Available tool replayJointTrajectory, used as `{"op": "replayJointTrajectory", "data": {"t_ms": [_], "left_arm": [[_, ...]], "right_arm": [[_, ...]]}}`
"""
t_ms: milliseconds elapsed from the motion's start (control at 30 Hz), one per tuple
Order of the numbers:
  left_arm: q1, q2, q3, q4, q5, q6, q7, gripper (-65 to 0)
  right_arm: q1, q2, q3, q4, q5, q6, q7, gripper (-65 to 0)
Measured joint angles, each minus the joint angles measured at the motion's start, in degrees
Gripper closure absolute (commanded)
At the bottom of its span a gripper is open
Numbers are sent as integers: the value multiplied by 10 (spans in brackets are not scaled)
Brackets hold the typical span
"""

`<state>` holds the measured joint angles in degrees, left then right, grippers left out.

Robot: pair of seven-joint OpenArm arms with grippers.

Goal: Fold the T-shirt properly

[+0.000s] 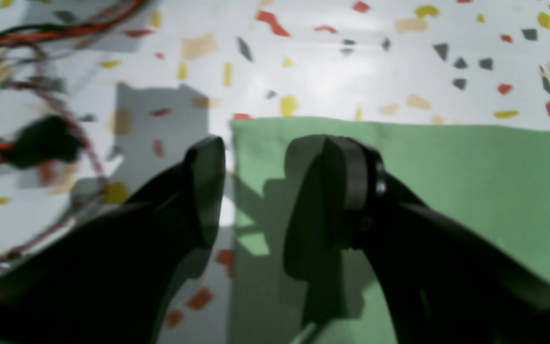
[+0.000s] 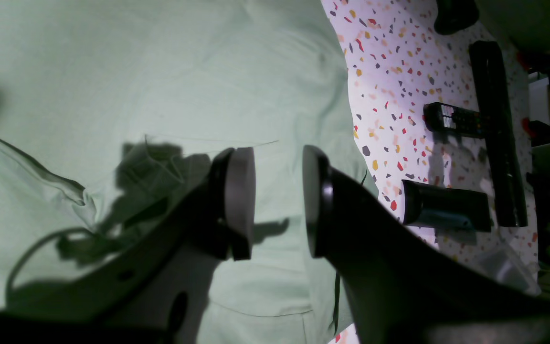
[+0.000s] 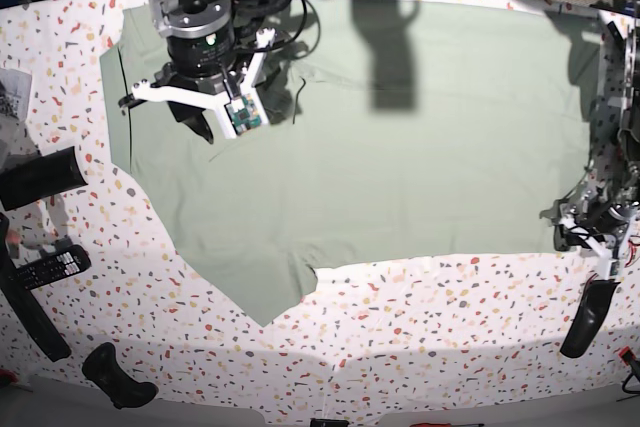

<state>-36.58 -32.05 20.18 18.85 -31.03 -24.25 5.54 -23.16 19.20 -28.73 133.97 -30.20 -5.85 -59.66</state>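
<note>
The T-shirt (image 3: 380, 157), pale sage green, lies spread flat over most of the table, with one sleeve pointing toward the front left. My right gripper (image 2: 277, 200) hangs open high above the cloth near the shirt's left side, nothing between its pads; in the base view it is at the back left (image 3: 212, 119). My left gripper (image 1: 270, 186) is open at a corner of the T-shirt (image 1: 399, 181). Its left finger (image 1: 206, 186) is over bare table and its right finger (image 1: 339, 186) over the cloth. The shirt's edge runs through the gap.
The speckled table cover (image 3: 420, 317) shows along the front and left. A remote control (image 3: 50, 267), a black cylinder (image 3: 40, 177), a long black bar (image 2: 497, 134) and another dark object (image 3: 118, 377) lie at the left. Loose cables (image 1: 41, 138) sit beside the left gripper.
</note>
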Motion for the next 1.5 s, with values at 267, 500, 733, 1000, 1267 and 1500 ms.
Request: {"op": "replayJointTrajectory", "data": {"t_ms": [267, 500, 733, 1000, 1267, 1500], "left_arm": [[17, 30, 0, 1, -3, 23, -28, -292], [15, 30, -3, 2, -19, 24, -7, -281], [16, 27, -3, 2, -14, 21, -13, 0], [16, 16, -3, 2, -15, 21, -24, 0], [16, 8, -3, 1, -13, 17, -22, 0], [16, 8, -3, 2, -13, 17, -29, 0]], "right_arm": [[0, 0, 0, 0, 0, 0, -1, -167], [0, 0, 0, 0, 0, 0, -3, -167], [0, 0, 0, 0, 0, 0, -3, -167], [6, 0, 0, 0, 0, 0, 10, -167], [92, 0, 44, -24, 107, -1, 10, -167], [194, -16, 120, -176, 186, 34, 27, -171]]}}
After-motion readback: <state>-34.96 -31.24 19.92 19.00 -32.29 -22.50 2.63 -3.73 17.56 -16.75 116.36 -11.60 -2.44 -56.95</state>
